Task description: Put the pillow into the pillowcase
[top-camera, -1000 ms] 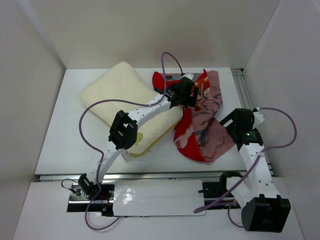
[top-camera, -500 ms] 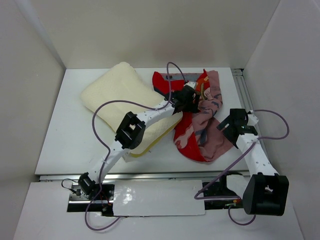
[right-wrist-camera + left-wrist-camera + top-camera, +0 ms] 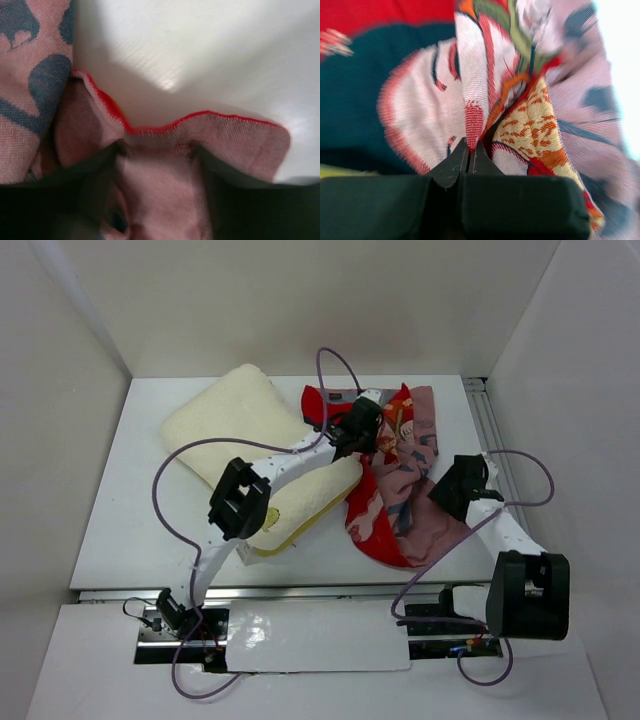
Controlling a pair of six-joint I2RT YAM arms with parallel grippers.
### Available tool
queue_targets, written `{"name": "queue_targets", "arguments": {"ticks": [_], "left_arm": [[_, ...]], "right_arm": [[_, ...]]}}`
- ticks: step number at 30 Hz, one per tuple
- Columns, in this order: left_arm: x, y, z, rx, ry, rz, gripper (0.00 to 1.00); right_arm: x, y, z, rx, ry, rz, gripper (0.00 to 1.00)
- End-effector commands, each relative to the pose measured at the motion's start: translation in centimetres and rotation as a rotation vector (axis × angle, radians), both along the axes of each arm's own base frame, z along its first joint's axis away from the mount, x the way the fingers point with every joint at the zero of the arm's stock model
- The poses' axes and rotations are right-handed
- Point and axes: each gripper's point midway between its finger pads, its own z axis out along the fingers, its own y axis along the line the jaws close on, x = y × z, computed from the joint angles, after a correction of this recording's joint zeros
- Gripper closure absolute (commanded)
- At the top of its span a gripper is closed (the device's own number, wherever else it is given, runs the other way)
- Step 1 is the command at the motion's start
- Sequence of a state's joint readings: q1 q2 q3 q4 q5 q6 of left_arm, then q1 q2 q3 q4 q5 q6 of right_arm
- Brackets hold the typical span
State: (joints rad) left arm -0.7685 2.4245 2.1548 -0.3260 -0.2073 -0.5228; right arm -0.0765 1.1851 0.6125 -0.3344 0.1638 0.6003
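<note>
Leftward, at ten o'clock on the surface [image 3: 130,520], lies the pillow [image 3: 235,425], plush and squashy. Beside it at two o'clock the pillowcase [image 3: 395,510] looks limp and slippery, best gripped by its hem. The left fingers [image 3: 451,167] pinch a fold, and the right fingers [image 3: 80,175] stand wide astride the pink hem.

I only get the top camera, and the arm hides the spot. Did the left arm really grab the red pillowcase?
Observer: Yes. The left wrist camera shows the left jaws shut on a fold of the pillowcase, right beside a printed doll's face.
Operator: What about the right arm?
Observer: Its wrist camera shows the pink, red-edged hem lying between the right jaws, which stand apart.
Operator: Does that camera see the pillow?
Observer: No, only the fabric and the white table beyond the hem.
</note>
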Motion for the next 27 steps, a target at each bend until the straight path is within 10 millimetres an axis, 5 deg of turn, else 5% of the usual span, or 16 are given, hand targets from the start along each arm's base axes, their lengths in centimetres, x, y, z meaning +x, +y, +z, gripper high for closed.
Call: {"name": "queue_targets", "arguments": {"ticks": [1, 3, 4, 8, 11, 13, 14, 15, 17, 18, 19, 20, 21, 22, 27], "left_arm": [[1.4, 2.0, 11.5, -0.096, -0.188, 0.046, 1.0], [0.9, 2.8, 14.9, -0.124, -0.228, 0.026, 1.0], [0.5, 3.0, 15.9, -0.134, -0.232, 0.018, 1.0], [-0.5, 5.4, 21.2, -0.161, -0.312, 0.043, 1.0], [-1.3, 7.2, 25.1, -0.16, -0.389, 0.06, 1.0], [-2.1, 8.6, 28.3, -0.179, -0.442, 0.082, 1.0], [-2.5, 9.0, 29.8, -0.187, -0.47, 0.079, 1.0], [-2.8, 9.6, 31.2, -0.201, -0.492, 0.092, 1.0], [-3.3, 11.2, 35.6, -0.223, -0.589, 0.125, 1.0], [-4.1, 12.3, 38.1, -0.244, -0.632, 0.146, 1.0], [-4.6, 13.3, 39.8, -0.253, -0.666, 0.164, 1.0], [-5.1, 14.7, 41.8, -0.25, -0.712, 0.202, 1.0], [-5.7, 15.8, 43.4, -0.261, -0.747, 0.224, 1.0], [-7.7, 18.0, 46.7, -0.299, -0.81, 0.251, 1.0], [-13.0, 25.8, 52.6, -0.342, -0.997, 0.402, 1.0]], "right_arm": [[3.0, 1.2, -0.2, 0.02, -0.081, 0.122, 0.46], [3.1, 1.2, -1.4, 0.027, -0.036, 0.121, 0.92], [3.2, 1.0, -1.7, 0.024, -0.018, 0.101, 1.0], [4.6, -0.8, 1.0, -0.033, -0.031, 0.004, 1.0], [6.6, -2.3, 7.8, -0.083, -0.192, -0.068, 1.0], [8.2, -3.3, 16.9, -0.125, -0.391, -0.114, 1.0], [8.0, -3.5, 17.6, -0.134, -0.409, -0.125, 1.0], [8.7, -3.6, 23.0, -0.155, -0.524, -0.117, 1.0], [8.6, -4.3, 28.7, -0.215, -0.611, -0.123, 1.0], [8.3, -4.7, 30.5, -0.243, -0.604, -0.131, 1.0], [7.8, -4.9, 36.4, -0.266, -0.707, -0.14, 1.0], [7.3, -5.5, 37.6, -0.305, -0.689, -0.156, 1.0], [5.9, -5.8, 42.2, -0.328, -0.778, -0.177, 1.0], [5.0, -6.1, 43.9, -0.351, -0.803, -0.196, 1.0], [-1.6, -8.6, 52.0, -0.496, -0.943, -0.355, 1.0]]}}
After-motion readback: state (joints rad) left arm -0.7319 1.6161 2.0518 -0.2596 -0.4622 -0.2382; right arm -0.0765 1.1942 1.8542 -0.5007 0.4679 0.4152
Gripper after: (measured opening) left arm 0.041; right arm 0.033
